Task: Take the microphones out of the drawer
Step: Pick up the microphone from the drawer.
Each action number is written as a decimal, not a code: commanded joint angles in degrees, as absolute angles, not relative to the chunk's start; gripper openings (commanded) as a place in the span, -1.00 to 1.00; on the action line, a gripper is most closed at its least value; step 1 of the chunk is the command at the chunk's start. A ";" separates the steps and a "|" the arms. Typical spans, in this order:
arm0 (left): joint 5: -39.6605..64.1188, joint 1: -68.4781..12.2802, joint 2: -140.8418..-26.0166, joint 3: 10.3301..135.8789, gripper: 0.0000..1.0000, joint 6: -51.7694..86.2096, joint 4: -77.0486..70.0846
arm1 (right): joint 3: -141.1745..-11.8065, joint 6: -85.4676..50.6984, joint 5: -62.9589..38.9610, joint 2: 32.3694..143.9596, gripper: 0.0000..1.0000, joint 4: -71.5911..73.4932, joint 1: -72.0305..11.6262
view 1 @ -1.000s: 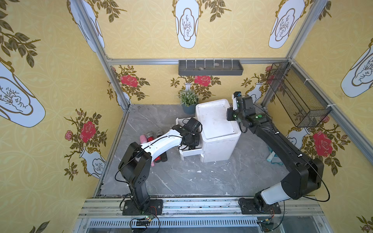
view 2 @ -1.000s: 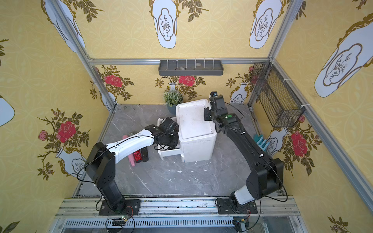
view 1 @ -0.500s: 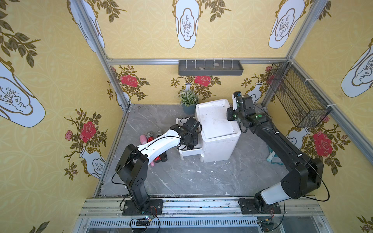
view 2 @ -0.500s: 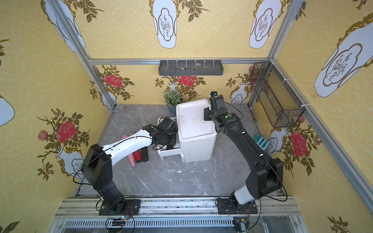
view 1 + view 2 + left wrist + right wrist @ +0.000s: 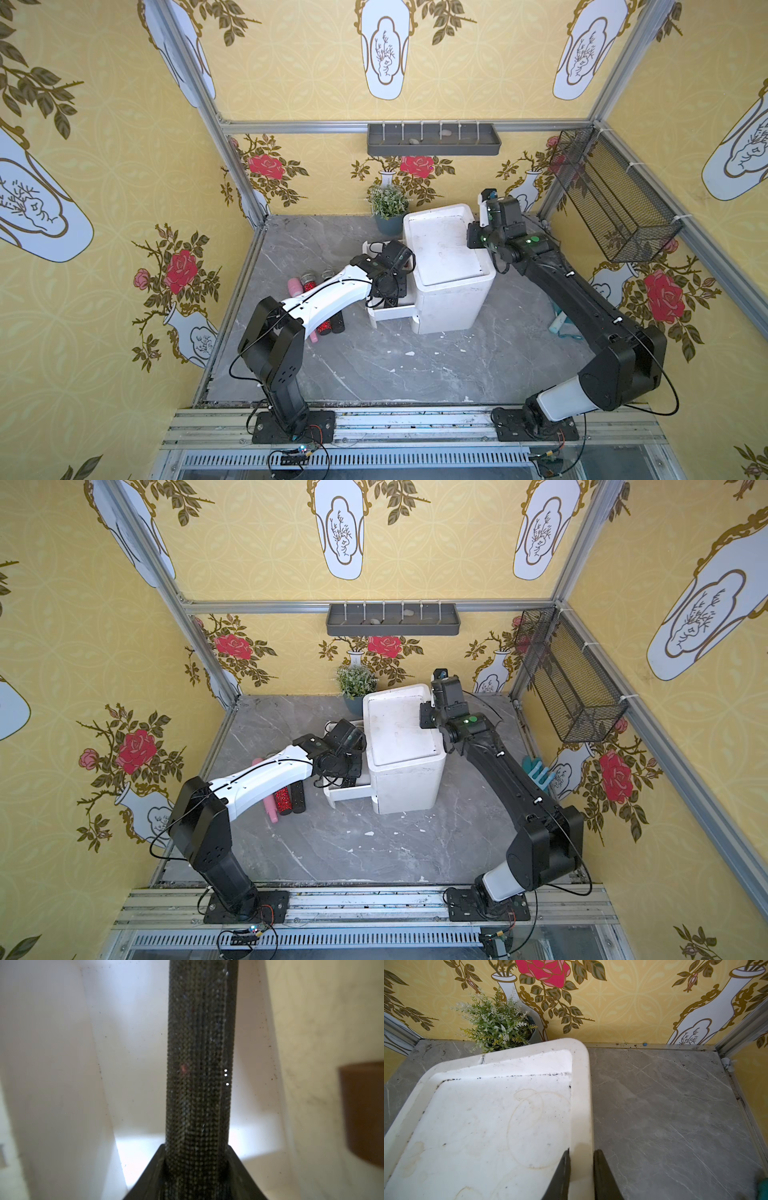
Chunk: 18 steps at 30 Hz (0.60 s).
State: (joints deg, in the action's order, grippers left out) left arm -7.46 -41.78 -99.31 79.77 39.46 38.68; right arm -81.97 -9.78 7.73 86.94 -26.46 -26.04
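Black and studded with sparkle, the microphone (image 5: 199, 1064) runs lengthwise through the left wrist view. Its near end sits between the dark fingers of the left hand (image 5: 197, 1157). That hand looks clenched around it, though the close, blurred view makes the contact itself hard to see. White walls of the drawer (image 5: 52, 1064) rise on either side, so the microphone is inside the drawer. In both top views the drawer (image 5: 392, 312) (image 5: 349, 792) stands pulled out of the white cabinet (image 5: 446, 249) toward the left arm, whose wrist bends down over it. The right hand (image 5: 581, 1154) is clamped on the cabinet's raised top rim, one finger inside the rim and one outside. On the grey marble table (image 5: 374, 365), pink, red and black sticks (image 5: 284, 799) lie side by side near the drawer, partly under the left arm. A potted plant (image 5: 388, 203) stands behind the cabinet.
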 commanded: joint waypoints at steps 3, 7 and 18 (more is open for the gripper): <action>-13.85 -41.26 -99.71 81.02 -0.47 43.23 33.46 | -81.04 -11.57 2.67 87.89 -0.69 -33.76 -26.46; -14.53 -41.22 -99.41 81.08 -0.50 44.31 32.92 | -81.14 -11.41 2.42 88.11 -0.69 -33.61 -26.46; -15.67 -41.61 -95.85 74.95 -0.52 48.76 29.02 | -81.06 -10.81 1.52 88.44 -0.69 -33.24 -26.45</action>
